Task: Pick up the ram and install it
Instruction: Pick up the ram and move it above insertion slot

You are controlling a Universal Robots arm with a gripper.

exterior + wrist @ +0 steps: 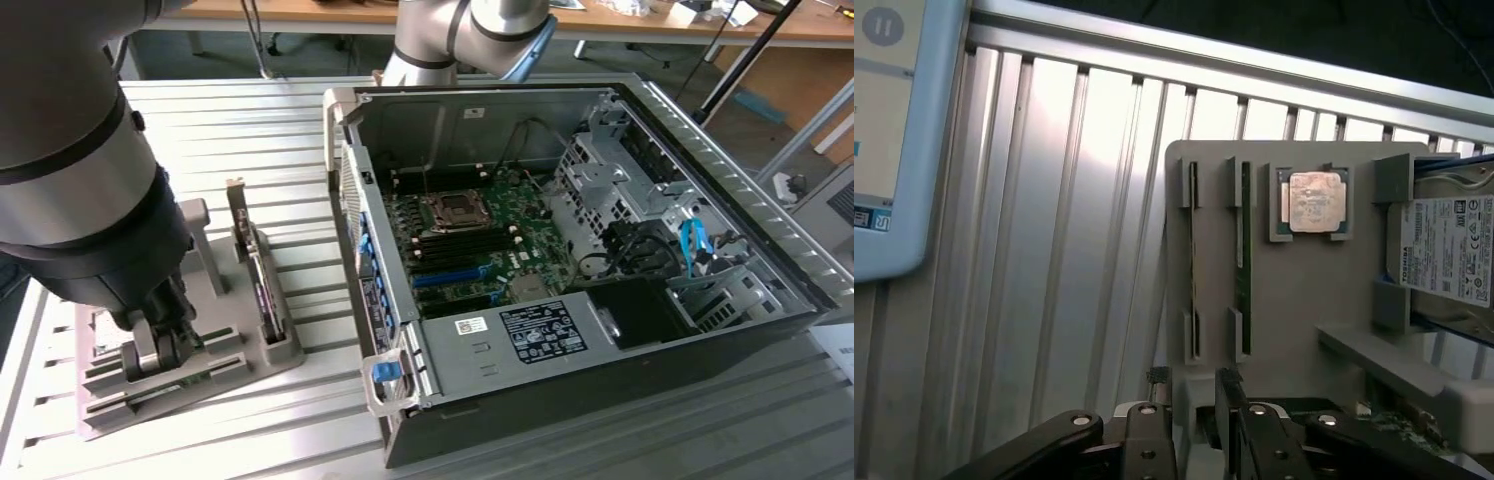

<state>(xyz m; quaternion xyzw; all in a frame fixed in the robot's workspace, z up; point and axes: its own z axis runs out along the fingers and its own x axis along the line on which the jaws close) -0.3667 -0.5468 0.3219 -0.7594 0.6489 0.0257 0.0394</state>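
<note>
**A:** What stands at the exterior view's left?

**B:** The arm point(80, 150) looms in the upper left of the frame. Its gripper point(158, 352) hangs low over the near end of the grey tray point(287, 350) at lower left. The fingers point(1152, 440) are partly open, with nothing between them.

**A:** And where is the ram?

**B:** The ram point(1243, 255) stands on edge in a slot of that tray, and nothing grips it. Its twin stick point(1194, 255) stands in the slot just beside it. In the wrist view the gripper is close to the sticks' ends. A processor chip point(1314, 200) and a hard drive point(1454, 250) rest on the same tray.

**A:** And to the right?

**B:** An open computer case point(454, 120) lies on the slatted table point(240, 120), with its motherboard point(467, 240) exposed at mid-frame.
</note>
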